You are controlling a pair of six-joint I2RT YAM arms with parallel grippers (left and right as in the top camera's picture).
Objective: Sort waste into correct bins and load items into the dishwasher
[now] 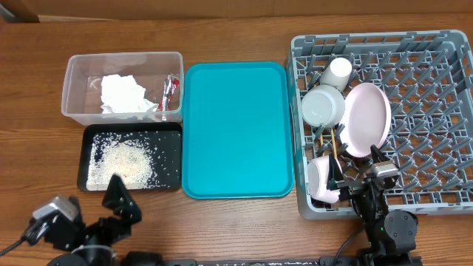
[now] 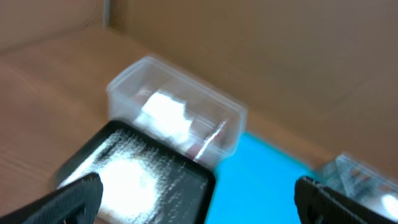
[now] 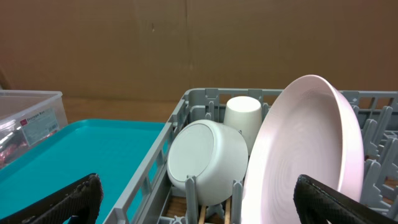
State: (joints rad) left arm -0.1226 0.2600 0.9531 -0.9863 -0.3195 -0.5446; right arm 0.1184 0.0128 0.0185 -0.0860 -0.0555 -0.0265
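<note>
- Your left gripper point(image 2: 199, 208) is spread wide with nothing between the fingers. It sits at the near edge of the black tray point(image 1: 86, 134).
- Your right gripper point(image 3: 199, 208) is also spread wide and empty. It is at the near-left edge of the grey rack point(image 1: 436, 111), just beside the near bowl point(image 1: 321, 181).
- Writing: there is a small label with red print on the clear tub point(image 3: 37, 121), too small to read. The print on the red wrapper point(image 1: 170, 92) is unreadable too.
- The black tray is shallow, rectangular and matte. Loose white rice grains point(image 1: 126, 161) are heaped in the middle and scattered toward its walls.
- The clear tub is see-through plastic with rounded corners, on the far side of the black tray and just beside it.
- Crumpled white tissue point(image 1: 122, 94) lies in the middle of the tub. The crinkled wrapper is at its right end, long axis running near to far.
- The teal tray point(image 1: 236, 129) is smooth plastic and lies between the bins and the rack, long axis near to far.
- The rack is grey plastic with a lattice base and upright pegs.
- The round pale pink plate point(image 1: 367, 118) stands on edge in the rack, leaning, with its ringed face turned left.
- The far bowl point(image 1: 323, 106) is tipped between pegs left of the plate. The small white cup point(image 1: 340, 70) is just beyond it.
- The thin wooden chopsticks point(image 1: 334, 144) lie between the two bowls, pointing near to far.
- All of it sits on a wood-grain table point(image 1: 236, 29).
</note>
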